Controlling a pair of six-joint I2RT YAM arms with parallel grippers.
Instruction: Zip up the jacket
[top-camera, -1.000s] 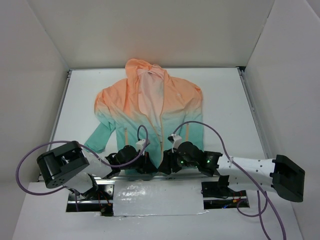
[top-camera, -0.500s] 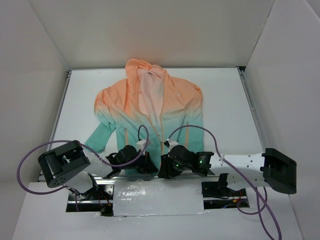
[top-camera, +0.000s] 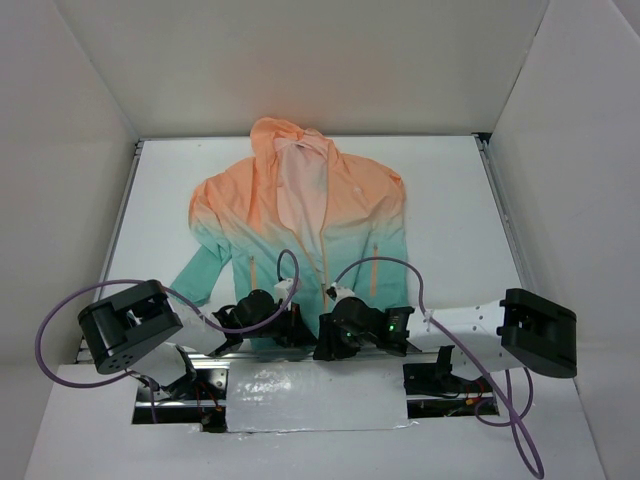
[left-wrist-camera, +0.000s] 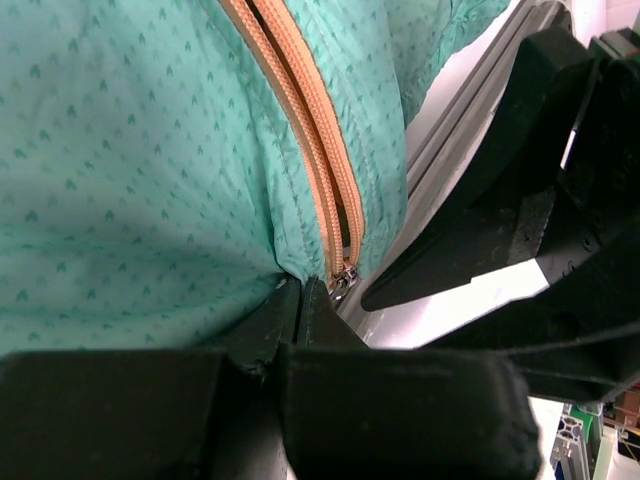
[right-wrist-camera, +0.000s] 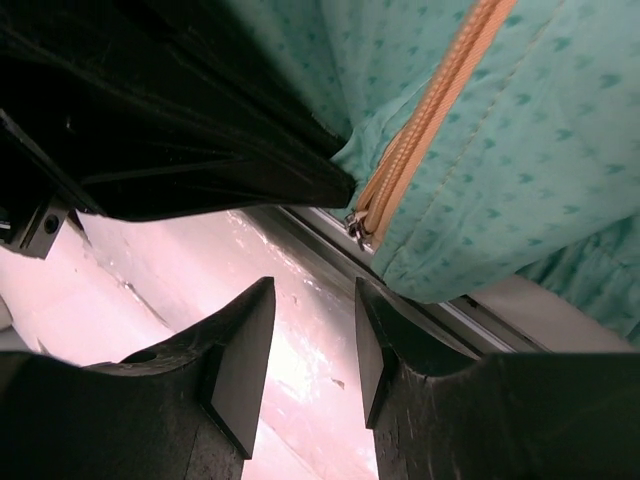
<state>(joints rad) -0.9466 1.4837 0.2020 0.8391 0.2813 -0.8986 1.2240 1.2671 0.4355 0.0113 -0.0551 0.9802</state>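
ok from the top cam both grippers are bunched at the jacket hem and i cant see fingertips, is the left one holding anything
Observer: Yes, the left wrist view shows the left gripper shut on the teal hem of the jacket, right beside the bottom end of the zipper.
Operator: and the right one, has it grabbed anything
Observer: No, the right wrist view shows the right gripper open, nothing between its jaws; the slider sits just ahead of them.
Operator: how far up is that slider
Observer: At the very bottom, by the hem, with a dark gap in the zipper just above it.
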